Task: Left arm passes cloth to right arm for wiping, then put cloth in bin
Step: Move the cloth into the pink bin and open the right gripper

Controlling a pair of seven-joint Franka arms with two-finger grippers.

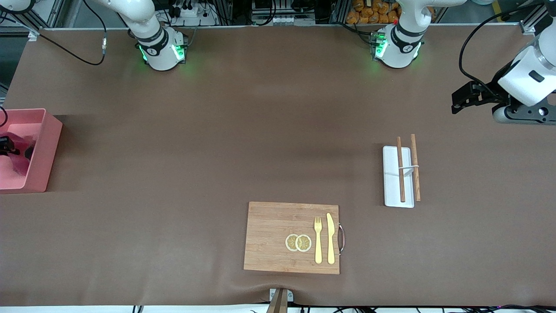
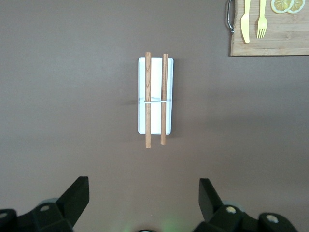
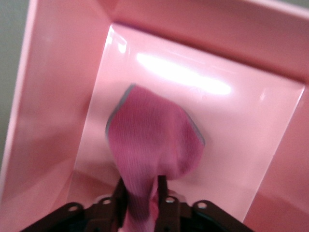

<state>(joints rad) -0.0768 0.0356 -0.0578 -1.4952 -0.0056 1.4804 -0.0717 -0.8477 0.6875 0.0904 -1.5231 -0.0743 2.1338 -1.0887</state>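
The salmon-pink bin (image 1: 47, 150) stands at the right arm's end of the table. My right gripper (image 1: 6, 147) is down inside it, starting to open around the magenta-red cloth (image 3: 154, 140). The cloth hangs from between the fingers, and its free end touches the bin's floor (image 3: 231, 145). In the front view a good part of the cloth (image 1: 18, 144) shows beside the gripper. My left gripper (image 1: 461, 101) is open and empty, held above bare table at the left arm's end. In the left wrist view (image 2: 143, 203) its fingers stand wide apart.
A white chopstick tray (image 1: 397, 176) with two wooden chopsticks (image 1: 400, 169) lies near the left gripper, and shows in the left wrist view (image 2: 155, 95). A wooden cutting board (image 1: 278, 237) with lemon slices, a yellow fork and a knife lies near the front edge.
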